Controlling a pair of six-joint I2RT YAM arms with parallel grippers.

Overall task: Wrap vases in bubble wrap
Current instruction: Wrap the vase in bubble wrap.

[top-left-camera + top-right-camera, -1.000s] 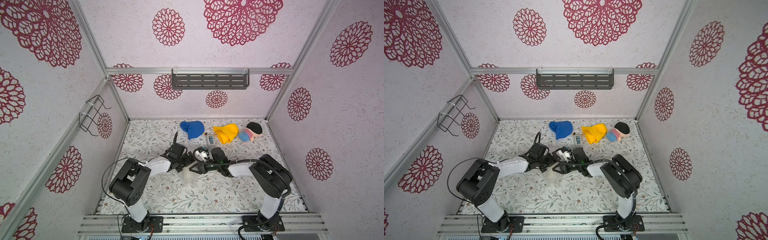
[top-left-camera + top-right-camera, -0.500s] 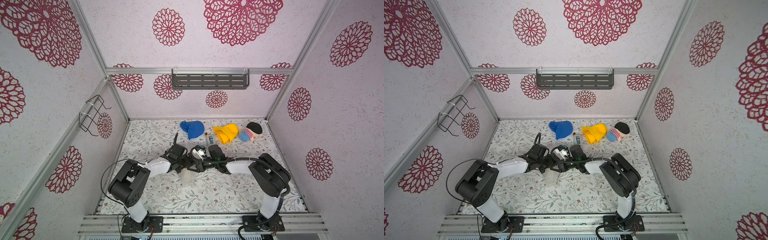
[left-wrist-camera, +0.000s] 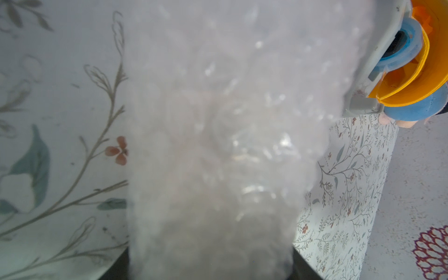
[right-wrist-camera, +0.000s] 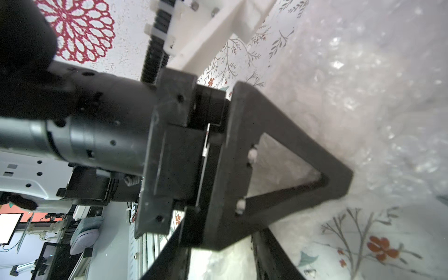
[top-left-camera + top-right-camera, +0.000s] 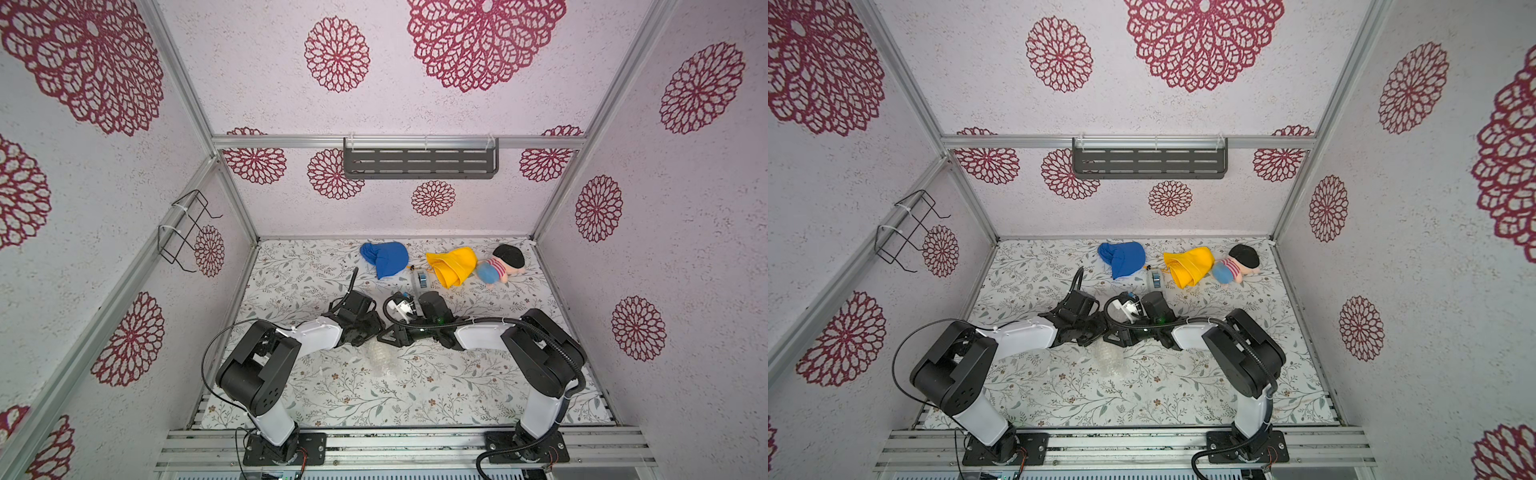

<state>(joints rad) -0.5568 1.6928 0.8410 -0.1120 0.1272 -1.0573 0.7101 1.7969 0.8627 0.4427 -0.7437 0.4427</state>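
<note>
in both top views the left pincer [image 5: 370, 332] and right pincer [image 5: 385, 336] meet nose to nose over the middle of the floral-printed surface [image 5: 457, 395]. the clear, crinkly bubble wrap [image 5: 380, 360] is bunched into a pale bundle just beside them, on the side toward the arm bases. the ribbed white vase cannot be made out, so it is probably rolled inside. in the left wrist view the wrap [image 3: 218, 145] fills the gap and the left pincer is pressed tight onto it. in the right wrist view a black triangular finger [image 4: 339, 179] of the left pincer digs into the wrap [image 4: 375, 97]; i cannot tell whether the right pincer grips or stands spread. the risks: the slick film slips and the roll springs loose, the hidden vase slides out an open end, or the two crowded pincers knock together.
</note>
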